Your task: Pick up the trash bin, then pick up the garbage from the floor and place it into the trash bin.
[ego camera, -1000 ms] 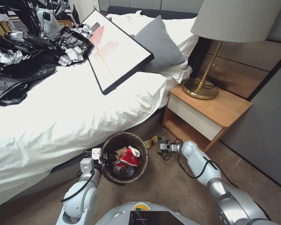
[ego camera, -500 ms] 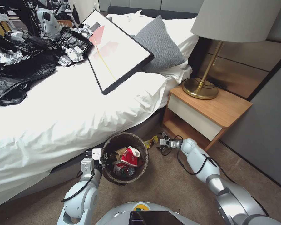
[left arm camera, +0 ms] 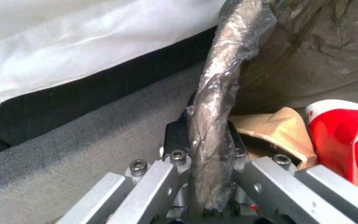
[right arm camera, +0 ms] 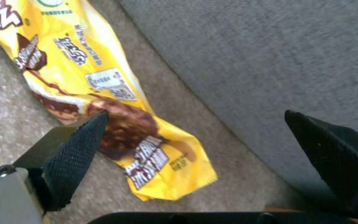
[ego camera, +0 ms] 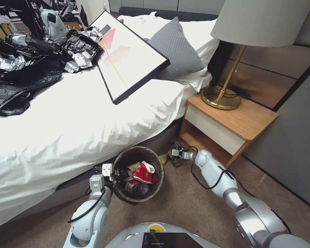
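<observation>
The trash bin (ego camera: 159,166), lined with a brown bag, stands on the carpet by the bed. It holds a crushed red-and-white cup (ego camera: 143,171), tan paper (ego camera: 132,167) and a bottle (ego camera: 138,188). My left gripper (ego camera: 111,173) is shut on the bin's near-left rim; in the left wrist view the bag-covered rim (left arm camera: 217,102) runs between the fingers, beside the cup (left arm camera: 345,137). My right gripper (ego camera: 173,153) hangs open just above a yellow snack wrapper (ego camera: 164,158) lying at the foot of the bed base. The right wrist view has the wrapper (right arm camera: 104,90) reaching past one black pad (right arm camera: 73,152).
The grey bed base (ego camera: 162,139) and white duvet (ego camera: 75,127) lie behind the bin. A wooden nightstand (ego camera: 227,127) with a brass lamp (ego camera: 221,96) stands to the right, close to my right arm. Open carpet (ego camera: 182,206) lies in front.
My right gripper has moved left and away from me, from beside the nightstand to over the yellow wrapper. The left gripper and the bin have stayed put.
</observation>
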{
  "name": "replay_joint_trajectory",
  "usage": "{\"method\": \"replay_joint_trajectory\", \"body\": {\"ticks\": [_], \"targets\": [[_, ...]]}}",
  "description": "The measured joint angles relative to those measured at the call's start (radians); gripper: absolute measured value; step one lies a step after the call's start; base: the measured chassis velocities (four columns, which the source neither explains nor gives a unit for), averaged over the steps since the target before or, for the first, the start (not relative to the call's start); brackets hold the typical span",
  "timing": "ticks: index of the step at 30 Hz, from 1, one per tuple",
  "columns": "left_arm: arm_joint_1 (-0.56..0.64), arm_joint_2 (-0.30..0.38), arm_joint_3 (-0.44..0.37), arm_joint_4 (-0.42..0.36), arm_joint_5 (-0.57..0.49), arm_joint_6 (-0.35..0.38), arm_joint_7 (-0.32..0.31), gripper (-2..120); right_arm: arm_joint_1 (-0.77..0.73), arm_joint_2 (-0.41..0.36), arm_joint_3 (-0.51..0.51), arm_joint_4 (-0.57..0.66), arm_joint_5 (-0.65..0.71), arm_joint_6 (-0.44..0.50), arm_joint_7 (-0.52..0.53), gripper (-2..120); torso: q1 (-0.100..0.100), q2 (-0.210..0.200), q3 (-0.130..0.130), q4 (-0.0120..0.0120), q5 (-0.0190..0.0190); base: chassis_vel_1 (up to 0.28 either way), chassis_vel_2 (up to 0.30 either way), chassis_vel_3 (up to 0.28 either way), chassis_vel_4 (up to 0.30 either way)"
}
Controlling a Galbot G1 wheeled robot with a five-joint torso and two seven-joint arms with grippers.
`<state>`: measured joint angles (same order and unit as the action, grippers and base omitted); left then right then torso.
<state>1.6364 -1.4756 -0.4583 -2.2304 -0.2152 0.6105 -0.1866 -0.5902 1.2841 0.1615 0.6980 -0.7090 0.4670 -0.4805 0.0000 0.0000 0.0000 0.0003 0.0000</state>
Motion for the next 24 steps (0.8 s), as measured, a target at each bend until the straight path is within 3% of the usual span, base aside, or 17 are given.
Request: {"method": "replay_joint_trajectory", "body": {"ticks": [8, 19, 22, 24], "targets": [[0.000, 0.000, 0.003, 0.003, 0.001, 0.000, 0.000, 0, 0.021, 0.020, -0.041, -0.033, 0.038, -0.012, 0.024, 100, 0.000, 0.000, 0.000, -0.0003, 0.0000, 0.000, 0.000, 0.000, 0.000], [-0.004, -0.002, -0.002, 0.002, -0.002, 0.000, 0.000, 0, 0.014, 0.051, -0.089, -0.073, 0.059, -0.020, -0.019, 100, 0.000, 0.000, 0.000, -0.0003, 0.0000, 0.000, 0.000, 0.000, 0.000], [-0.004, -0.003, -0.002, 0.004, -0.002, 0.000, 0.000, 0, 0.032, 0.066, -0.084, -0.117, 0.057, -0.024, -0.024, 95, 0.000, 0.000, 0.000, -0.0003, 0.0000, 0.000, 0.000, 0.000, 0.000], [-0.003, -0.007, -0.002, 0.007, -0.002, 0.000, 0.000, 0, 0.044, 0.076, -0.084, -0.156, 0.081, -0.045, -0.037, 84, 0.000, 0.000, 0.000, -0.0005, 0.0000, 0.000, 0.000, 0.000, 0.000]]}}
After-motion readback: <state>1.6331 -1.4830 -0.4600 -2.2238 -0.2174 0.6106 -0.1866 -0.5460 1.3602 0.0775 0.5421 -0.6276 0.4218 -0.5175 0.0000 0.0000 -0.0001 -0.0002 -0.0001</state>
